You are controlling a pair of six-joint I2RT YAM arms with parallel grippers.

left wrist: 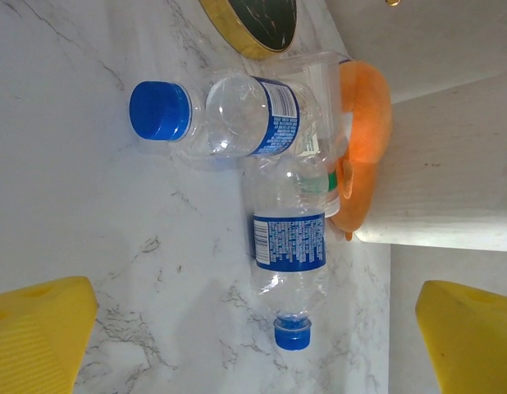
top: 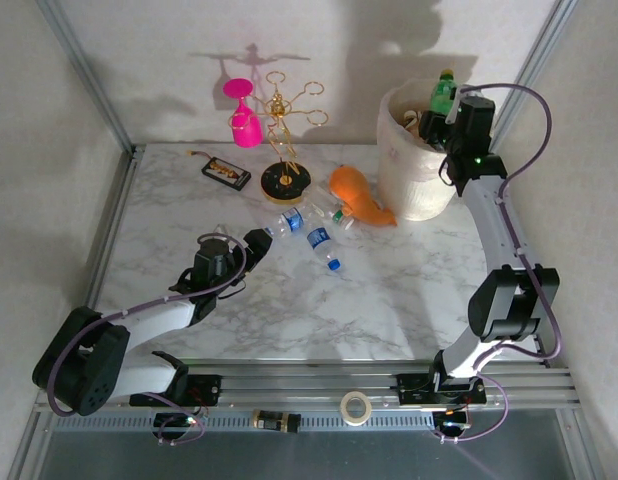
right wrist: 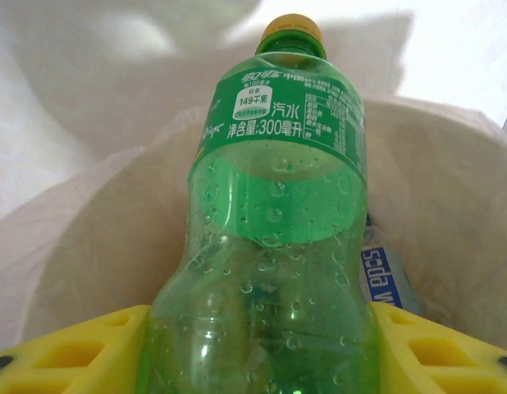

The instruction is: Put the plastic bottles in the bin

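My right gripper (top: 451, 120) hangs over the cream-white bin (top: 414, 185) at the back right, shut on a green plastic bottle (top: 444, 92) with a yellow cap. In the right wrist view the green bottle (right wrist: 278, 222) stands between the yellow fingers (right wrist: 65, 353), above the bin's wall (right wrist: 89, 238); a blue-labelled bottle (right wrist: 386, 279) lies inside. Two clear blue-capped bottles (top: 289, 220) (top: 325, 249) lie mid-table. My left gripper (top: 251, 245) is open, just short of them. The left wrist view has one bottle (left wrist: 237, 119) lying crosswise and one (left wrist: 290, 238) pointing its cap toward my open gripper (left wrist: 253, 345).
An orange fish toy (top: 359, 195) lies between the bottles and the bin, with a third clear bottle (top: 331, 212) against it. A gold wire rack (top: 286, 150) with a pink glass (top: 246, 115) and a flat black device (top: 226, 173) sit at the back. A tape roll (top: 356, 407) rests on the front rail.
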